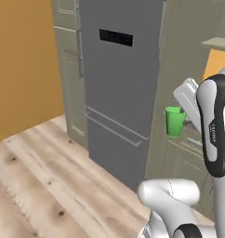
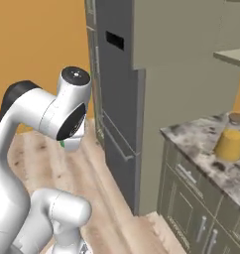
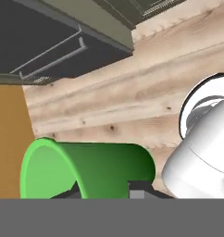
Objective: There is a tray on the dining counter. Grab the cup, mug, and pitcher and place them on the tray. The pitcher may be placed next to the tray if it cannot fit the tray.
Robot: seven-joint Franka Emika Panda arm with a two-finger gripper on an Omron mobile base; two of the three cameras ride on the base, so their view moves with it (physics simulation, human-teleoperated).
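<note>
One green cup (image 3: 88, 169) is pinched in the gripper (image 3: 104, 190), whose two dark tips are squeezed on its wall near the bottom of the hand view. In that view the cup lies on its side, with its open mouth at the left. It is up in the air over the wooden floor (image 1: 35, 186), beside the tall grey fridge (image 1: 119, 83), and it touches nothing but the gripper.

What could go wrong? The fingers look like they hold just a thin bit of the wall, so I think a quick swing or a bump could make the cup slip and drop to the floor. The cup also hangs near the fridge, so a wide turn might knock it against the door.

On the marble counter (image 2: 201, 139) over the drawers sits something yellow (image 2: 230, 145). It may be the pitcher, but it is too blurry to be sure. The arm should keep away from it when it passes.
</note>
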